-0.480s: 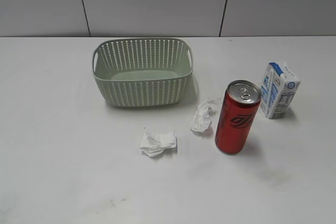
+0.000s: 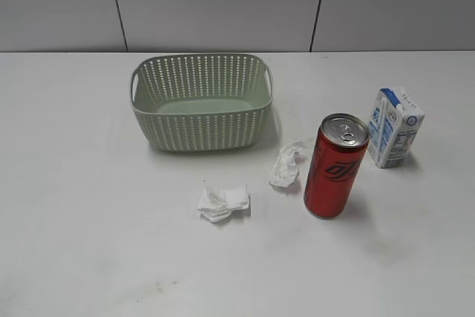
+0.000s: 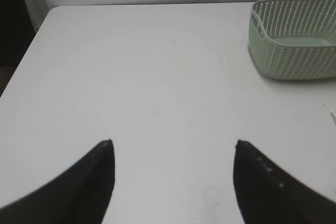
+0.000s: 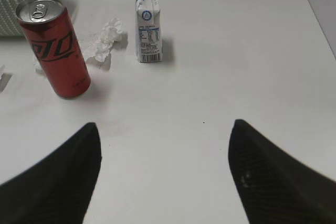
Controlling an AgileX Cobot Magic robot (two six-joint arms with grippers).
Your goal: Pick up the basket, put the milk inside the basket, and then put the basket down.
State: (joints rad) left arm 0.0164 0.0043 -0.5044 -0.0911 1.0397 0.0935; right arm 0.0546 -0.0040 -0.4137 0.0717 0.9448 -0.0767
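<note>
The pale green slotted basket [image 2: 200,102] stands empty on the white table, at the back middle; it also shows at the upper right of the left wrist view [image 3: 294,38]. The white-and-blue milk carton [image 2: 395,126] stands upright to the right; it also shows in the right wrist view [image 4: 148,24]. My left gripper [image 3: 173,142] is open and empty over bare table, well left of the basket. My right gripper [image 4: 164,124] is open and empty, short of the carton. Neither gripper shows in the exterior view.
A tall red soda can [image 2: 335,176] stands left of the milk carton, also in the right wrist view [image 4: 53,45]. Two crumpled white tissues [image 2: 223,203] [image 2: 286,165] lie in front of the basket. The table's left edge [image 3: 23,61] shows in the left wrist view.
</note>
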